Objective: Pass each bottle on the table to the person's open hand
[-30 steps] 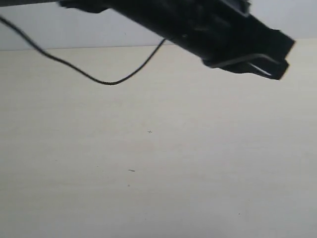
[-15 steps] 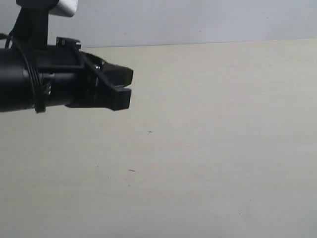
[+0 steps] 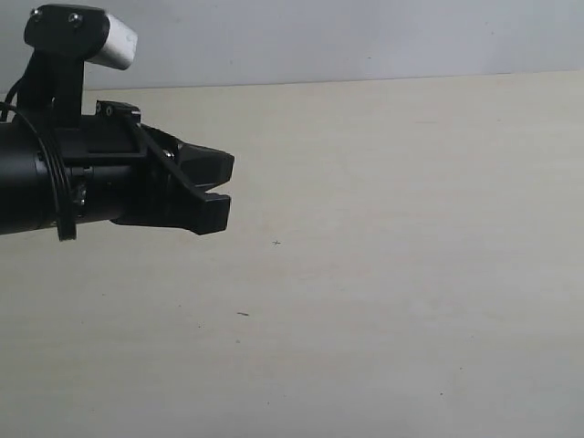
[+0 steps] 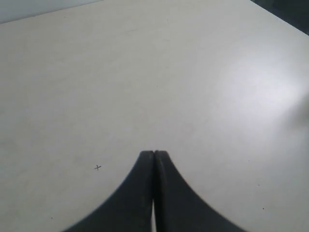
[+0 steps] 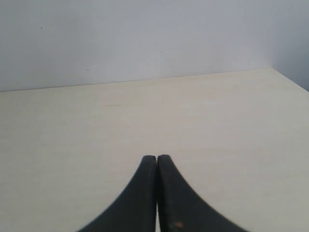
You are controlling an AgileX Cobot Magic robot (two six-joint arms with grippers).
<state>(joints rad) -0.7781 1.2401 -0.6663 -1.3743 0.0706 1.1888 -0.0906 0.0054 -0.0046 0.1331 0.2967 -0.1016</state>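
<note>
Exterior view
- Bottles: none shows in any view, so where they are cannot be told.
- Left gripper (image 3: 228, 185): black, reaching in from the left edge, above the table and level with it. The tips sit close together and hold nothing.
- Camera (image 3: 109, 41): white and black, mounted on top of the arm.
- Cable (image 3: 57, 178): black, looped around the arm body.
- Table (image 3: 392, 283): wide, flat, pale beige.
- Cross (image 3: 276, 243): tiny and dark, right of the gripper.
- Dash (image 3: 242, 314): small, nearer than the cross.
- Wall (image 3: 365, 36): plain grey-white, behind the far table edge.

Left wrist view
- Left gripper (image 4: 153, 153): jaws pressed together, nothing between them.
- Table (image 4: 145, 72): beige, with the cross (image 4: 97, 167) just beside the fingers.
- Glare (image 4: 270, 87): a soft bright patch on the table.

Right wrist view
- Right gripper (image 5: 157, 157): jaws pressed together, gripping nothing.
- Table (image 5: 217, 121): pale beige.
- Wall (image 5: 145, 38): plain grey-white beyond the far edge.
</note>
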